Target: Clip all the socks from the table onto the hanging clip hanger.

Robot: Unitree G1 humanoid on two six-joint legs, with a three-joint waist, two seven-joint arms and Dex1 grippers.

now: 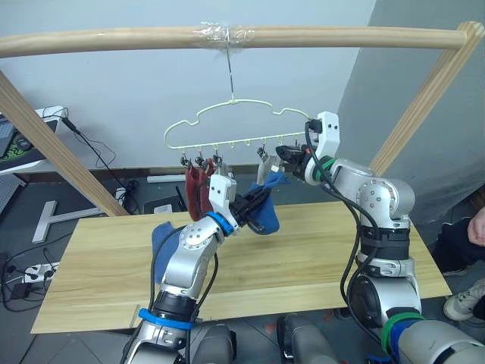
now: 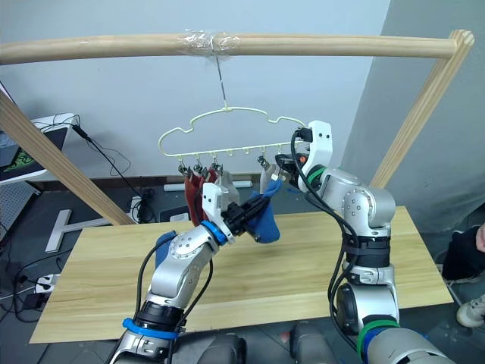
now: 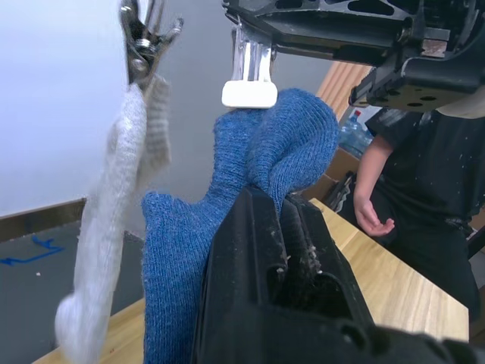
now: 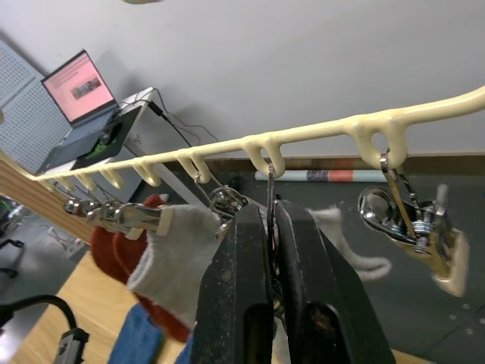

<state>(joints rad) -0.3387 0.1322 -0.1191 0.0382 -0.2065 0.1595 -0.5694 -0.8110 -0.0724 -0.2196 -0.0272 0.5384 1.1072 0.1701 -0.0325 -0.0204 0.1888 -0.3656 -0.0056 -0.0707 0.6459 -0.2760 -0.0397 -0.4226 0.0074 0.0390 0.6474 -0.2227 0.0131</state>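
Left wrist view shows the left end effector (image 3: 284,227) closed on a blue sock (image 3: 258,152), its cuff just under a clip (image 3: 248,72) that the right end effector (image 4: 271,220) pinches. If the clip springs shut early, the sock drops to the surface (image 1: 106,265), where another blue sock (image 1: 163,236) lies.

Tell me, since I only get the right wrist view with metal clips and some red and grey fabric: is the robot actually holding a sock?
Observer: Yes. The left gripper is shut on a blue sock, raised just under the clip that the right gripper pinches.
Operator: Are any socks lying on the table?
Observer: A second blue sock lies on the table, behind the left arm.
Operator: What holds the hanger up?
Observer: The clip hanger hooks over a wooden pole above the table.
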